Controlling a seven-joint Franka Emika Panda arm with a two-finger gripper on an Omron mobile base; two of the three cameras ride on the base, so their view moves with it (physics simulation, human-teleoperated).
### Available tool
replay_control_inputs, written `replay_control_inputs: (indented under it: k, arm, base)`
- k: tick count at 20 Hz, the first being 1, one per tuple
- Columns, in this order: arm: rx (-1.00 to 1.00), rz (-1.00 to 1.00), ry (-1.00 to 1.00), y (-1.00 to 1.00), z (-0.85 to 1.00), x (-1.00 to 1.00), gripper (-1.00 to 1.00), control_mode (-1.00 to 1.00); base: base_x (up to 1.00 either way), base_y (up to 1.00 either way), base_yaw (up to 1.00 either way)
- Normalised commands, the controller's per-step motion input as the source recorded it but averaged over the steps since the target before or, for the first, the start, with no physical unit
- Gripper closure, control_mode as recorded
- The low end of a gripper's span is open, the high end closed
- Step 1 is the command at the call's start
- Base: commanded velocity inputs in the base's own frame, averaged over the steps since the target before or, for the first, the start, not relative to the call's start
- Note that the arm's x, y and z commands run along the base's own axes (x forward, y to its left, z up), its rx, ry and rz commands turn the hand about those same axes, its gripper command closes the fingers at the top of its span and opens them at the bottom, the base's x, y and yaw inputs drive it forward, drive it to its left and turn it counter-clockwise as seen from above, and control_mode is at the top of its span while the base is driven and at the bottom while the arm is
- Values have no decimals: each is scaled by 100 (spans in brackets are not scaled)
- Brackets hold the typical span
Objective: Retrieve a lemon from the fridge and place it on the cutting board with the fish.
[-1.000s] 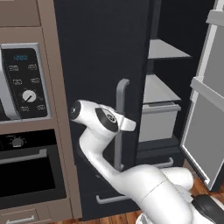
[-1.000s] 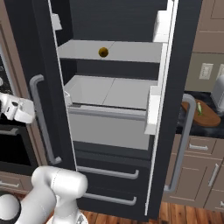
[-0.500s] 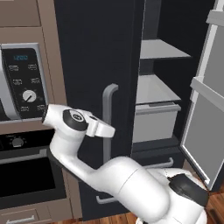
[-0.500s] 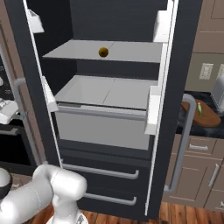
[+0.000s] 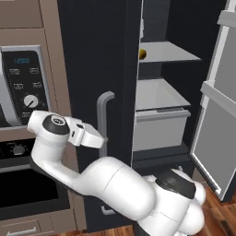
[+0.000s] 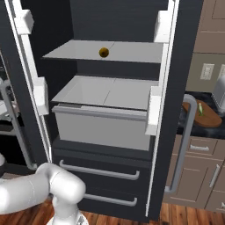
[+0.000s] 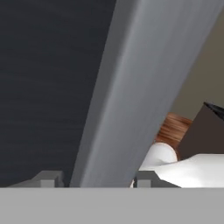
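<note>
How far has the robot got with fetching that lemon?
Done: the fridge stands open. In hand: the gripper straddles the left door's handle, jaws apart around it. Left: picking the lemon off the upper shelf and carrying it to the cutting board with the fish.

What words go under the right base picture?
Open fridge with a lemon on its top shelf.

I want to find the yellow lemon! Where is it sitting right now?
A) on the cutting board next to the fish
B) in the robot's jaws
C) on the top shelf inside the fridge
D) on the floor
C: the lemon rests on the upper grey shelf inside the open fridge, far from the cutting board on the counter at right.
</note>
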Motion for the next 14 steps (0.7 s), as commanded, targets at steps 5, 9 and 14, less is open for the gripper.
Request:
replay_control_inputs:
  k: [5,9,14]
  arm:
    - [-3,-7,4,33,0,-12,100,-100]
    - [0,0,0,8,0,0,-100,-100]
    - [0,0,0,0,0,0,-100,-100]
  base:
    - [0,0,0]
    - [0,0,0]
    - [0,0,0]
